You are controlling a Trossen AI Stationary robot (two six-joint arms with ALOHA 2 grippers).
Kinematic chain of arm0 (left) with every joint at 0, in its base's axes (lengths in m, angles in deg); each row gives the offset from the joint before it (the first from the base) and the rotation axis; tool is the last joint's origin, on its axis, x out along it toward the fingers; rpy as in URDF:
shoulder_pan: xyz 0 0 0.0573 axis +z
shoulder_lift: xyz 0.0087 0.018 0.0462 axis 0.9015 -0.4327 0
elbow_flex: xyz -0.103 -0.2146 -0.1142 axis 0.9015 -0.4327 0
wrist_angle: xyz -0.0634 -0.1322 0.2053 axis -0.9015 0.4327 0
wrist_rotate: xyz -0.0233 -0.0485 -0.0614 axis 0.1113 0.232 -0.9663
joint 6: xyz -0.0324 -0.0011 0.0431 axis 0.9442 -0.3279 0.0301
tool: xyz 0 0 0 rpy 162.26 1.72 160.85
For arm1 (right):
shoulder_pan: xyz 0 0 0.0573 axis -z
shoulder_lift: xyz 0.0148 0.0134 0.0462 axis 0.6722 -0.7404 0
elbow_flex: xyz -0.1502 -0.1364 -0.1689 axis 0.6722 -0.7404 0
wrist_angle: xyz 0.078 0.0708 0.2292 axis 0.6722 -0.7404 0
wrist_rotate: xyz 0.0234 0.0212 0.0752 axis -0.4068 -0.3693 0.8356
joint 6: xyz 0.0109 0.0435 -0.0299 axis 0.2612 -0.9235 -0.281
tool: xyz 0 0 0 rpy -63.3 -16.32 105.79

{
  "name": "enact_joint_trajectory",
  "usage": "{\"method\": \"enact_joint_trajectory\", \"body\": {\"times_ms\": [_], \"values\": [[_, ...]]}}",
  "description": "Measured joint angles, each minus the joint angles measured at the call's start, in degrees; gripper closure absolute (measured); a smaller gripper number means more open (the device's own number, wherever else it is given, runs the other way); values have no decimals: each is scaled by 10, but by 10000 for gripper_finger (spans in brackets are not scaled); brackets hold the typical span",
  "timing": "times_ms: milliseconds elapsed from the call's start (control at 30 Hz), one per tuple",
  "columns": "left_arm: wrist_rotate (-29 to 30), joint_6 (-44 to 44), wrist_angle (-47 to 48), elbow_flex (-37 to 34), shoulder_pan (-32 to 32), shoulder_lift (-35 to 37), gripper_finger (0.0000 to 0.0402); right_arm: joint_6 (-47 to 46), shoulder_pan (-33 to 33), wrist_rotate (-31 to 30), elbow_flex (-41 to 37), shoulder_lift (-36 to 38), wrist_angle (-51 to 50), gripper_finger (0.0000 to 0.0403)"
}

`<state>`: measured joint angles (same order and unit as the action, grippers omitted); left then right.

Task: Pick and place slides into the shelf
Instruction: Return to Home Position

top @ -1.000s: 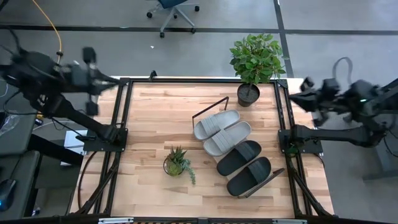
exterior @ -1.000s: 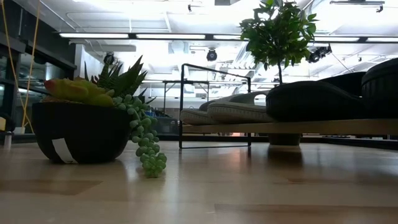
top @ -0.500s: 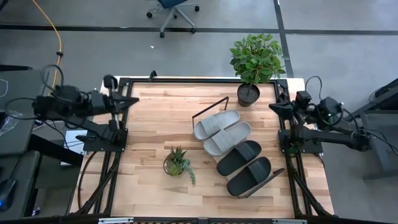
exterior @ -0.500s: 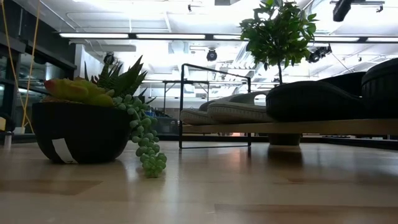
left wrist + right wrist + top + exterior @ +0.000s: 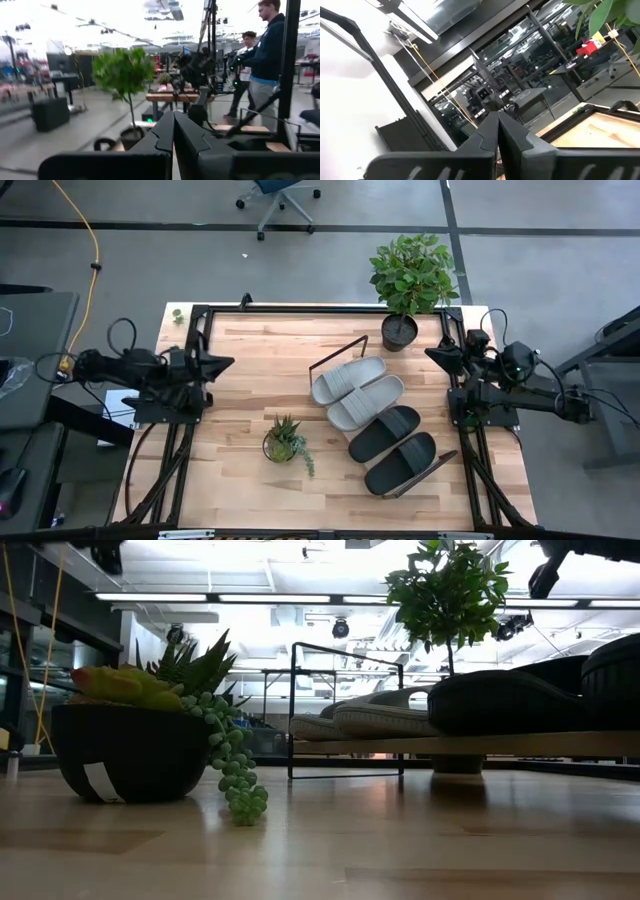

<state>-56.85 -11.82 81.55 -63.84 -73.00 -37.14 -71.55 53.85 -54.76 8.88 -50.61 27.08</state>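
As 4 grey and black strapped slides [image 5: 365,402] lay on the slanted light-wood shelf [image 5: 437,461] centre-right, the left gripper [image 5: 218,364] and right gripper [image 5: 432,353] sat closed, empty.

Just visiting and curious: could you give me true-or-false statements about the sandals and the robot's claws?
1. Two light grey strap sandals and two black strap sandals lie on the slanted light-wood shelf. True.
2. The left claw grips a black sandal. False: it is shut, empty, at the left edge of the table.
3. The right claw is shut, at the table's right edge. True.
4. The grey pair lies between the black ones. False: greys adjacent, then blacks.
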Motion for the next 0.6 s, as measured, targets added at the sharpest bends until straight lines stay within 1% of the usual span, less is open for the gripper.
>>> {"method": "enact_joint_trajectory", "body": {"times_ms": [133, 367, 433, 500, 567, 600], "values": [[-14, 35, 0, -46, 0, 32, 402, 0, 0, 0, 0, 0, 0, 403], [-42, 61, -9, -94, 0, 88, 402, -9, 0, 0, 0, 0, 0, 403], [-50, 62, -35, -113, 0, 105, 402, -9, 0, -2, 0, 0, 0, 403], [-49, 46, -87, -137, 2, 113, 402, -9, 0, -3, 0, 0, 0, 403], [-52, 33, -127, -152, 18, 112, 402, -6, 0, -9, 0, 0, -1, 403], [-64, 35, -139, -157, 29, 112, 402, -3, 0, -12, 0, 0, -1, 403]]}}
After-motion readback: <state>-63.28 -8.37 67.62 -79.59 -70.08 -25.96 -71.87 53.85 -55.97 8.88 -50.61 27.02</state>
